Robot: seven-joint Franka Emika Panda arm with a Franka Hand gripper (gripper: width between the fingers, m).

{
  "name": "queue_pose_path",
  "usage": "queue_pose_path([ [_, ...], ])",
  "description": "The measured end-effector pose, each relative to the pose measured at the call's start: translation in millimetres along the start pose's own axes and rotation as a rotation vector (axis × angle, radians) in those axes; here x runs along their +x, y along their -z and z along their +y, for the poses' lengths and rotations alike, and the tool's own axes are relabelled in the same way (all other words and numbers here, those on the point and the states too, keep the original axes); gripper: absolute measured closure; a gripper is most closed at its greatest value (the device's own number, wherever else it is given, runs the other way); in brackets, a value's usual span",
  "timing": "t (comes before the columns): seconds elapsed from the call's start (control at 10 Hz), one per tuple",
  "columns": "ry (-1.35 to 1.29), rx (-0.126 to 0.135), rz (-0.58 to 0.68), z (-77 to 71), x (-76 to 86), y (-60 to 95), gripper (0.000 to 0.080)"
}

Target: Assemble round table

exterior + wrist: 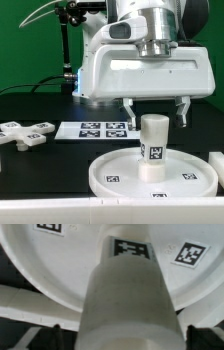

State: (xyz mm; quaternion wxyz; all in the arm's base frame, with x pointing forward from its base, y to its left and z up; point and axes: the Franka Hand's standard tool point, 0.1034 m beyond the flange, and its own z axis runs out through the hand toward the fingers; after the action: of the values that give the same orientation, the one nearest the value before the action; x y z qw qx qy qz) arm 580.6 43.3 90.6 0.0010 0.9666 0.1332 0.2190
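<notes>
The short thick white cylinder leg (pixel 152 147) stands upright on the middle of the large rimmed round disc (pixel 108 174), which lies flat at the table's front. My gripper (pixel 155 118) is open right over the leg. One finger is on each side of the leg's top, and both are apart from it. In the wrist view the leg (pixel 125 291) fills the middle, with a tag near its base, and the disc (pixel 60 263) lies behind it. The gripper (pixel 125 339) straddles the leg with a dark finger at each edge. The cross-shaped foot (pixel 25 132) lies at the exterior view's left.
The marker board (pixel 95 129) lies flat on the black table behind the disc, between the foot and the leg. A white object (pixel 216 165) shows at the exterior view's right edge beside the disc. The arm's white body hangs above the leg.
</notes>
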Motion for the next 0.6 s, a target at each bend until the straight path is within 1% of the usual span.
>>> queue_pose_path([
  [0.1, -0.001, -0.003, 0.004, 2.3, 2.7, 4.3, 0.0158],
  [0.4, -0.004, -0.005, -0.001, 8.2, 12.2, 21.5, 0.0151],
  [0.6, 0.0, 0.007, -0.019, 6.6, 21.2, 33.0, 0.0151],
])
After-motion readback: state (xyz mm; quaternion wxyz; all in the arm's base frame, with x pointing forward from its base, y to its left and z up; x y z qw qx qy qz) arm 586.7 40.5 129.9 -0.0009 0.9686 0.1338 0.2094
